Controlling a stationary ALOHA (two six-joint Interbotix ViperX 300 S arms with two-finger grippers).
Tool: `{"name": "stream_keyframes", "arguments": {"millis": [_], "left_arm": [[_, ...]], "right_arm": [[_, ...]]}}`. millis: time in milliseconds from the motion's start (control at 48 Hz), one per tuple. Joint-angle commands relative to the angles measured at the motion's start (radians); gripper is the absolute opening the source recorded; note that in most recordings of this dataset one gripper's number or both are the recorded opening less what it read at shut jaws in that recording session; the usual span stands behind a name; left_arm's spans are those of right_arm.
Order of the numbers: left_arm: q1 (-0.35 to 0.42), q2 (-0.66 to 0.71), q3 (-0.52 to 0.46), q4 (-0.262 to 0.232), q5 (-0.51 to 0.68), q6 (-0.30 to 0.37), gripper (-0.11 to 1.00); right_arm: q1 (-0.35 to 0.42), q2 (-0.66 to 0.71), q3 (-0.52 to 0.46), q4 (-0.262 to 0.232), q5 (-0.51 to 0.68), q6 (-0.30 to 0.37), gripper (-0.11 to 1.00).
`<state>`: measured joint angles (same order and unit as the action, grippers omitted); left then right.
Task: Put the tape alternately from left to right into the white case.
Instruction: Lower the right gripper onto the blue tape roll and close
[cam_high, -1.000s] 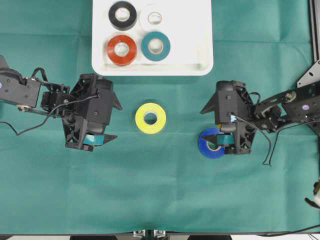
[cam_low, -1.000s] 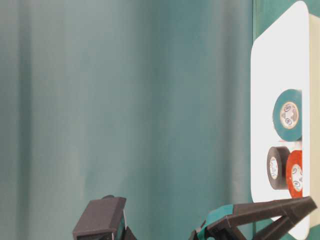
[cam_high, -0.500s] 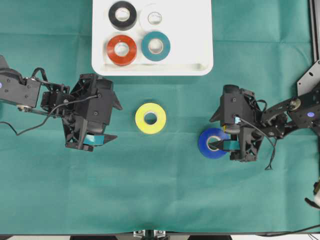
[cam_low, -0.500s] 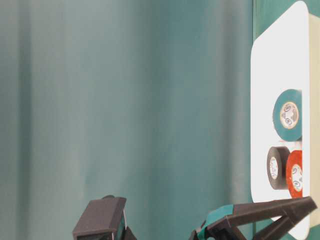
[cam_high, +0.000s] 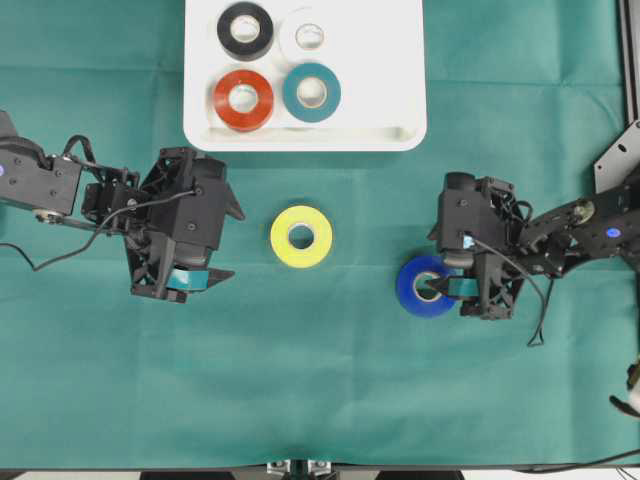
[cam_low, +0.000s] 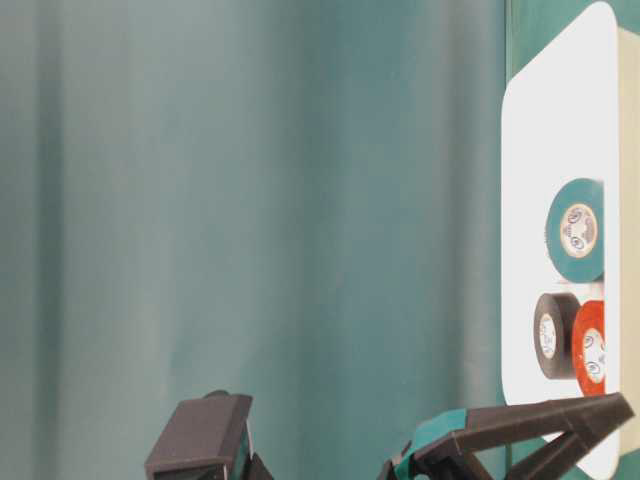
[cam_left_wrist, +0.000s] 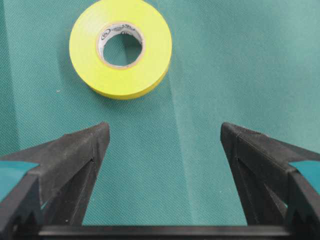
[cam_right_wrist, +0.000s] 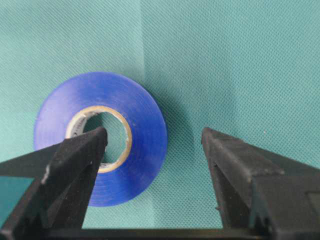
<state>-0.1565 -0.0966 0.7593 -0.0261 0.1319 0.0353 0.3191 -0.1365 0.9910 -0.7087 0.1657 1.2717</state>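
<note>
Bright, even light; blurred table-level view

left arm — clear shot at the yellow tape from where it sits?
Probably yes. The left gripper is open, and the yellow tape lies flat on bare cloth just ahead of it, slightly off to one side, with nothing between them.

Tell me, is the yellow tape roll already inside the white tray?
No, the yellow tape roll lies on the green cloth, outside the white tray.
</note>
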Motion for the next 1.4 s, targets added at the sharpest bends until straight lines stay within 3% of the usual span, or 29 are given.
{"name": "stream_keyframes", "arguments": {"millis": [0, 750, 833, 979, 1374], "left_arm": [[-0.002, -0.017, -0.017, -0.002, -0.003, -0.002, 0.67], [-0.002, -0.017, -0.018, -0.003, -0.005, -0.002, 0.67], [-0.002, -0.017, -0.017, -0.002, -0.005, -0.002, 0.68], [-0.002, -0.017, -0.018, -0.002, -0.003, -0.002, 0.67], [-0.002, -0.017, -0.018, -0.002, -0.005, -0.002, 0.67]], "right_arm": [[0.003, 0.006, -0.020, 0.002, -0.002, 0.002, 0.81], [0.003, 0.080, -0.074, 0.002, 0.086, 0.029, 0.79], [0.003, 0.080, -0.078, 0.002, 0.084, 0.029, 0.69], [0.003, 0.078, -0.089, 0.002, 0.071, 0.028, 0.31], [0.003, 0.006, -0.100, -0.005, 0.015, 0.023, 0.30]]}}
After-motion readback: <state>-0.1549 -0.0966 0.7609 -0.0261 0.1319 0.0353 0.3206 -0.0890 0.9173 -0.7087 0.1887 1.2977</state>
